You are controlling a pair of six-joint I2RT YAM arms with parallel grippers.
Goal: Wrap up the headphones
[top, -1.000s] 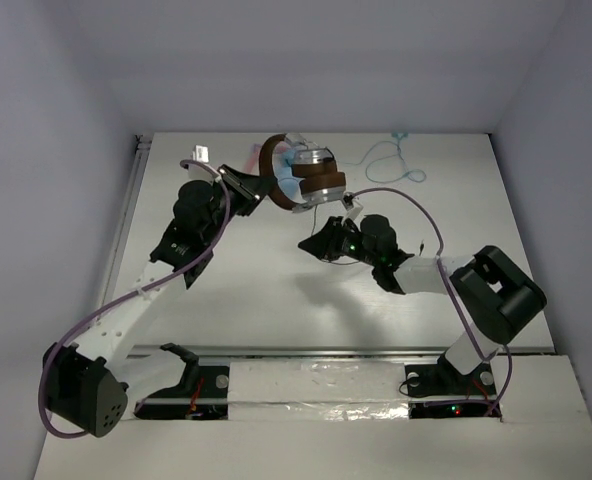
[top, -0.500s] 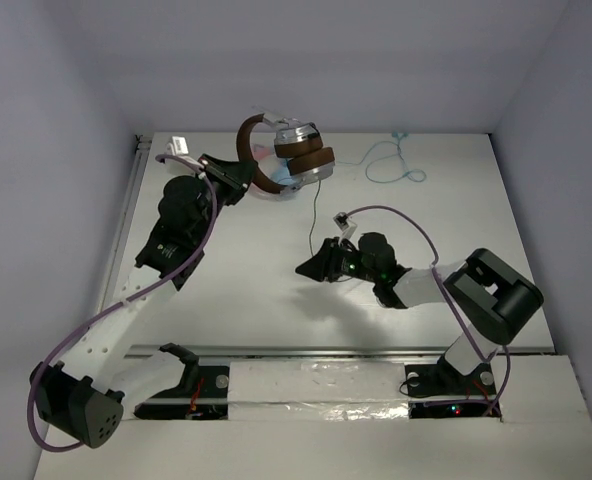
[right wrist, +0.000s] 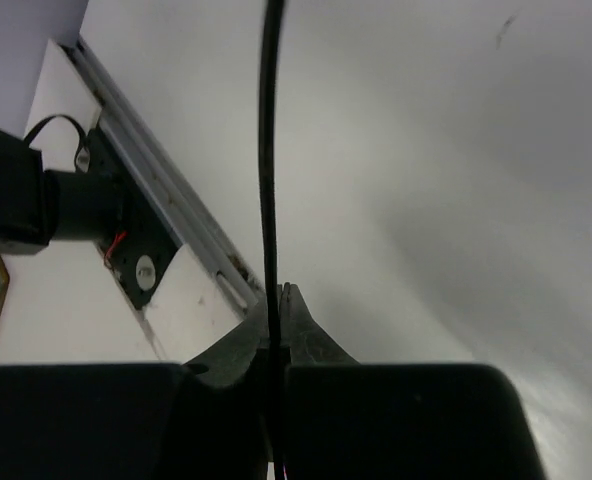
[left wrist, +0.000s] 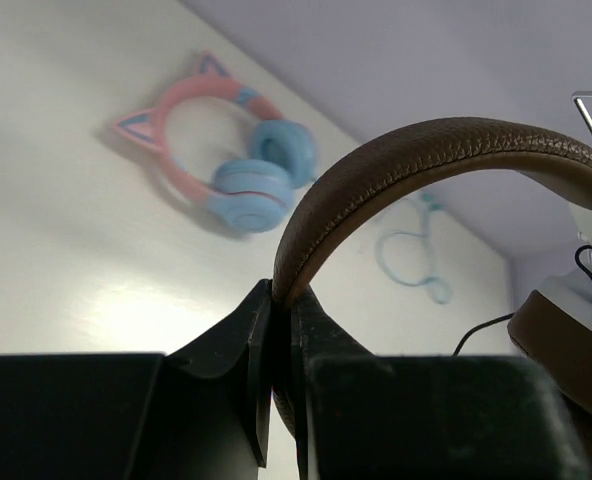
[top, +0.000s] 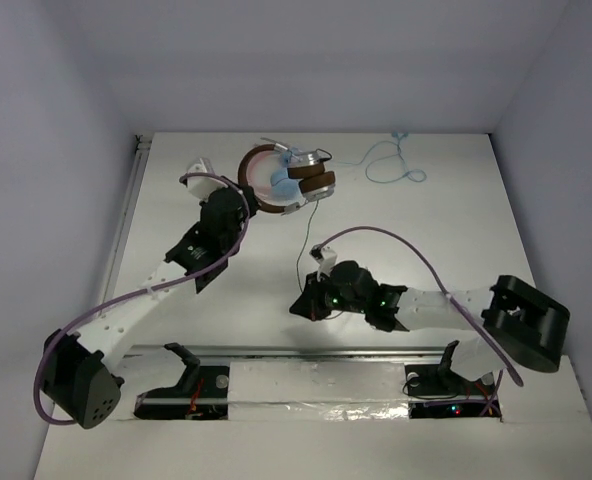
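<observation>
The headphones (top: 306,182), with brown headband, brown pads and silver cups, hang above the far middle of the table. My left gripper (top: 244,197) is shut on the brown headband (left wrist: 426,150) and holds it up; in the left wrist view the gripper (left wrist: 281,300) pinches the band partway along. A silver and brown ear cup (left wrist: 576,330) shows at the right edge. The thin black cable (top: 303,245) runs from the cups down to my right gripper (top: 298,305). In the right wrist view that gripper (right wrist: 279,300) is shut on the cable (right wrist: 269,150), which runs straight up from it.
Pink cat-ear headphones (left wrist: 216,150) with light blue cups lie on the table at the back, partly behind the held pair (top: 268,170). Their pale blue cable (top: 391,160) curls at the back right. A metal rail (right wrist: 156,190) runs along the table's near edge.
My right gripper has moved toward the near edge and to the left, drawing the black cable out longer. My left gripper has shifted slightly left with the headphones, which have turned.
</observation>
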